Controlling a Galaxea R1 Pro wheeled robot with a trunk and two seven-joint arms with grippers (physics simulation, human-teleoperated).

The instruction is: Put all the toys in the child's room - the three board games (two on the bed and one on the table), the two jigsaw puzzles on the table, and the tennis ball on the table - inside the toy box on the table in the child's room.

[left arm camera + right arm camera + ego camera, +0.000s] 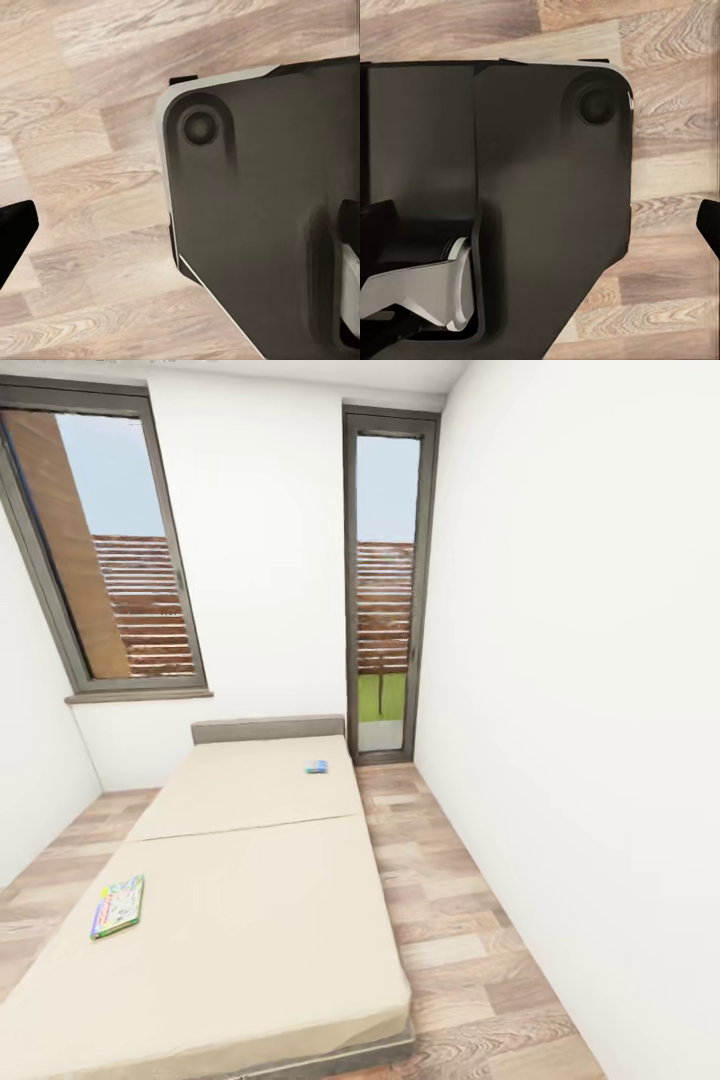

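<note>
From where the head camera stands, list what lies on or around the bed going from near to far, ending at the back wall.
Bed's near edge → green-bordered board game → seam between the mattress sections → blue board game → grey headboard → tall narrow window.

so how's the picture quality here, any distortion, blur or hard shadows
Head view: wide-angle warp, the left window and the walls lean outward; light is flat and even, with no hard shadow on the bed; the far board game is too small to read. Left and right wrist views: soft, slightly smeared floor planks, and the dark robot base shows little detail.
</note>
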